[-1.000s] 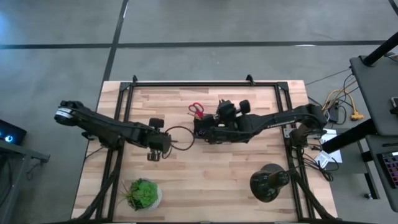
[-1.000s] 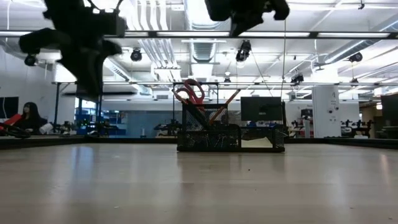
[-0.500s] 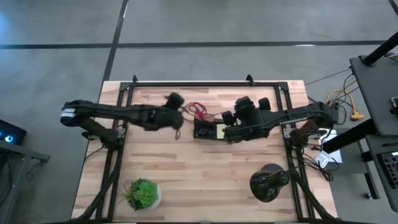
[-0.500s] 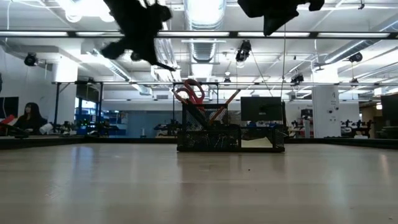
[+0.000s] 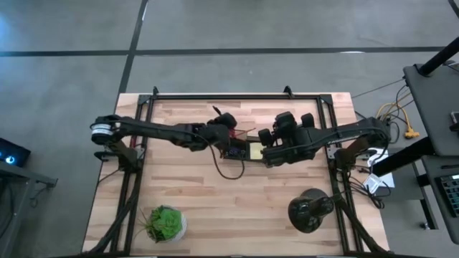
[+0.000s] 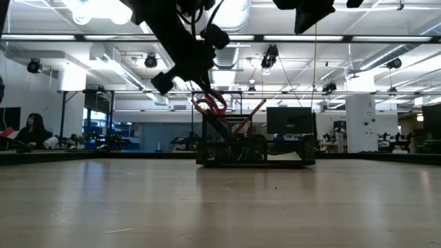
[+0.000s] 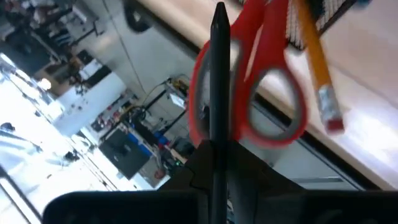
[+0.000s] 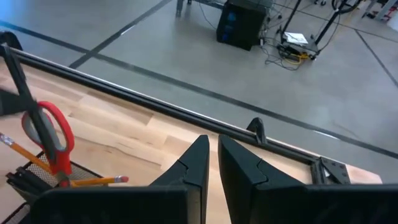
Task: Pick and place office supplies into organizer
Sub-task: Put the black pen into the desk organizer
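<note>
One black pen is what we see clamped in the left gripper, which has swung in from the left part of the desk over the last second and now hangs over the left end of the organizer, next to the red-handled scissors and orange pencil already standing in it. We judge the pen ready to be lowered in. Meanwhile the right gripper has pulled back from the organizer toward the right, fingers nearly together, gripping nothing.
</note>
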Controlling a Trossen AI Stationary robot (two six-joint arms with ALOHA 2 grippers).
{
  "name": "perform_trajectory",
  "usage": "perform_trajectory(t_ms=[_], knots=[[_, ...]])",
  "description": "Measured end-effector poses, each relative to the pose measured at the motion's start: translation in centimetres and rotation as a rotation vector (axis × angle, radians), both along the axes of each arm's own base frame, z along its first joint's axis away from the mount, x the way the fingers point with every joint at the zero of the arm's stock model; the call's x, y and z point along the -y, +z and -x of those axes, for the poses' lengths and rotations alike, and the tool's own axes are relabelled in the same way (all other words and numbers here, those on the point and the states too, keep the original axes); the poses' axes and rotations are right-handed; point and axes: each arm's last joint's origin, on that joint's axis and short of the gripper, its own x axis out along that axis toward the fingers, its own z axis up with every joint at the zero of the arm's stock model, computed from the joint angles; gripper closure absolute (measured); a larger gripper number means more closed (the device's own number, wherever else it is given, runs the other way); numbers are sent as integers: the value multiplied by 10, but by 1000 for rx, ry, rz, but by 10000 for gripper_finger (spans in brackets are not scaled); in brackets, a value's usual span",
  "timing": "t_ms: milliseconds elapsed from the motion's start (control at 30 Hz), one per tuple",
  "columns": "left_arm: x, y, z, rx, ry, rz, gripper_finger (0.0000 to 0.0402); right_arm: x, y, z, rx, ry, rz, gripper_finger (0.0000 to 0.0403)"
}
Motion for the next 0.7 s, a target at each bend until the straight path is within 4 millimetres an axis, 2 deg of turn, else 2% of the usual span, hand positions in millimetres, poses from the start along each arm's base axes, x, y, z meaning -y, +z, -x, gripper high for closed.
perform_trajectory(t_ms=[200,367,600,700], knots=[[6,-22,-10,-84,-36,-7,395,2,11,11,29,1,-7,374],[17,-30,-18,-98,-71,-23,377,3,15,16,37,2,-11,374],[38,-33,-20,-108,-132,-22,360,3,15,16,-3,20,-22,374],[42,-32,-20,-59,-119,5,359,3,15,16,-4,21,-22,374]])
